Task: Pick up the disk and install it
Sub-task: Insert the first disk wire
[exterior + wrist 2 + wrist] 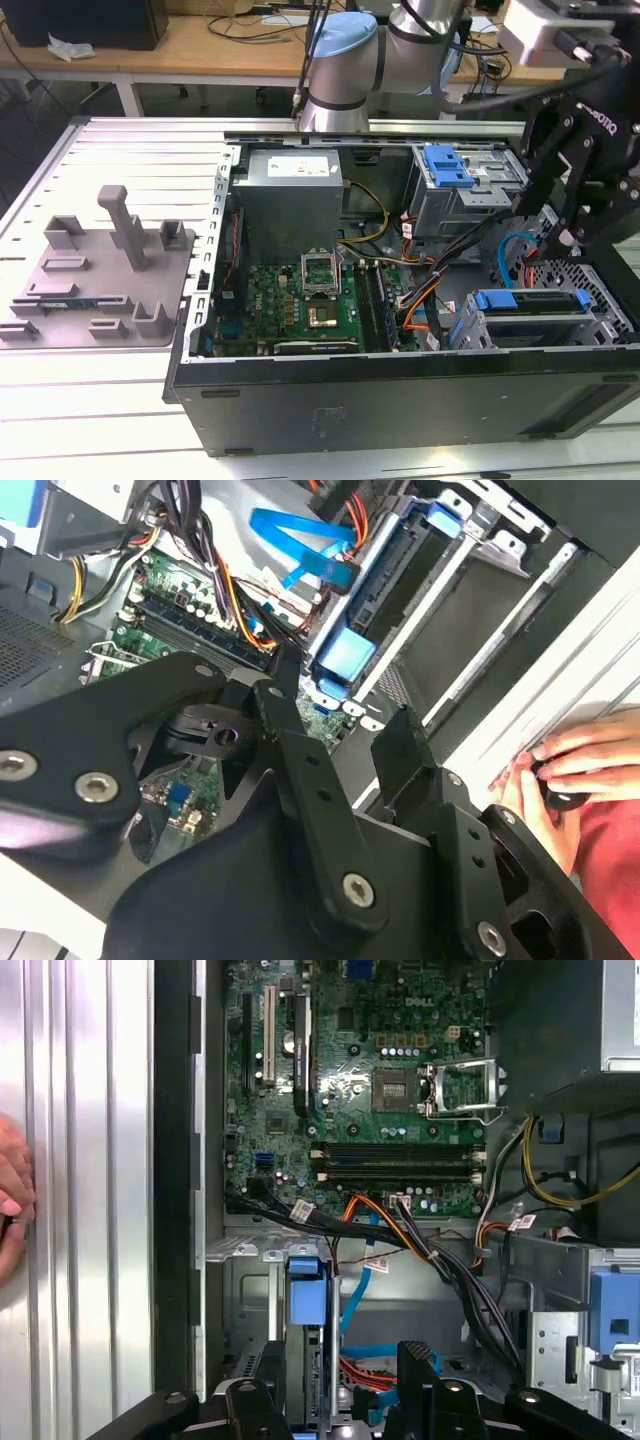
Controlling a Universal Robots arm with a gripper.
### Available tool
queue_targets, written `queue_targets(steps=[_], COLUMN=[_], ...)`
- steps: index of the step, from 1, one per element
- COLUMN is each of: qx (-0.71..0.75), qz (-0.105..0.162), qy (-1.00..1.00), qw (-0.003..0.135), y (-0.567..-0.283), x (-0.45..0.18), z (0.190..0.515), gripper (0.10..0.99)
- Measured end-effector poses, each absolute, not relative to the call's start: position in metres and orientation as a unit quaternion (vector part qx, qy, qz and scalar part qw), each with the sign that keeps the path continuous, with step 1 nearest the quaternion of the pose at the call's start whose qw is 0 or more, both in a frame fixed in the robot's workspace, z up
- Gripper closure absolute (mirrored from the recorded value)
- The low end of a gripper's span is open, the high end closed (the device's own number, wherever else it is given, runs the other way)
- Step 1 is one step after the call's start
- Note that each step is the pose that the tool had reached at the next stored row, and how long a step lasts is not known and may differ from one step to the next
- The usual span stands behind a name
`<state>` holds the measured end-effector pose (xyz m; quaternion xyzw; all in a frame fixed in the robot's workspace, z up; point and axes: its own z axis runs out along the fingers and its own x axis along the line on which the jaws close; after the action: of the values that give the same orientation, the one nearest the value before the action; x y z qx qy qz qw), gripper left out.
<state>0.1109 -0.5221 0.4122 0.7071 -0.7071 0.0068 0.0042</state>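
The disk (535, 301) stands on edge in the drive cage (600, 310) at the case's front corner, on the exterior view's right. Its blue carrier shows at both ends. My gripper (557, 225) hangs just above that cage, open, with nothing between its fingers. In the first wrist view the carrier's blue tab (307, 1292) lies between the gripper's (335, 1380) black fingers (418, 1360). In the second wrist view the gripper (340, 705) is spread wide over the blue tab (347, 656) and the cage.
The open case holds a green motherboard (300, 300), a grey power supply (290, 185) and a blue latch on a metal cage (447, 165). Cables (450, 260) run beside the drive cage. A grey fixture plate (100, 270) lies on the exterior view's left. A person's hand (580, 765) rests outside the case.
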Motion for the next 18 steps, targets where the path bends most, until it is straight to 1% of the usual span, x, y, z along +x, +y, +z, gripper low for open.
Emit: queue_targets(steps=[4, 6, 7, 10, 12, 13, 14, 16, 17, 18], qx=[0.707, 0.704, 0.703, 0.702, 0.701, 0.701, 0.701, 0.701, 0.701, 0.701], qz=[0.031, 0.070, 0.077, 0.088, 0.090, 0.091, 0.091, 0.091, 0.091, 0.091], qy=[-0.706, -0.704, -0.703, -0.701, -0.701, -0.700, -0.700, -0.700, -0.700, -0.700], qw=[0.029, 0.070, 0.077, 0.091, 0.095, 0.097, 0.099, 0.100, 0.101, 0.101], y=[-0.511, -0.488, -0.482, -0.470, -0.466, -0.464, -0.462, -0.461, -0.460, -0.460], x=[0.111, 0.113, 0.113, 0.117, 0.123, 0.131, 0.139, 0.150, 0.157, 0.161], z=[0.412, 0.412, 0.412, 0.412, 0.411, 0.411, 0.411, 0.411, 0.410, 0.410], gripper=[0.522, 0.522, 0.522, 0.522, 0.522, 0.537, 0.667, 0.667, 0.733, 0.733])
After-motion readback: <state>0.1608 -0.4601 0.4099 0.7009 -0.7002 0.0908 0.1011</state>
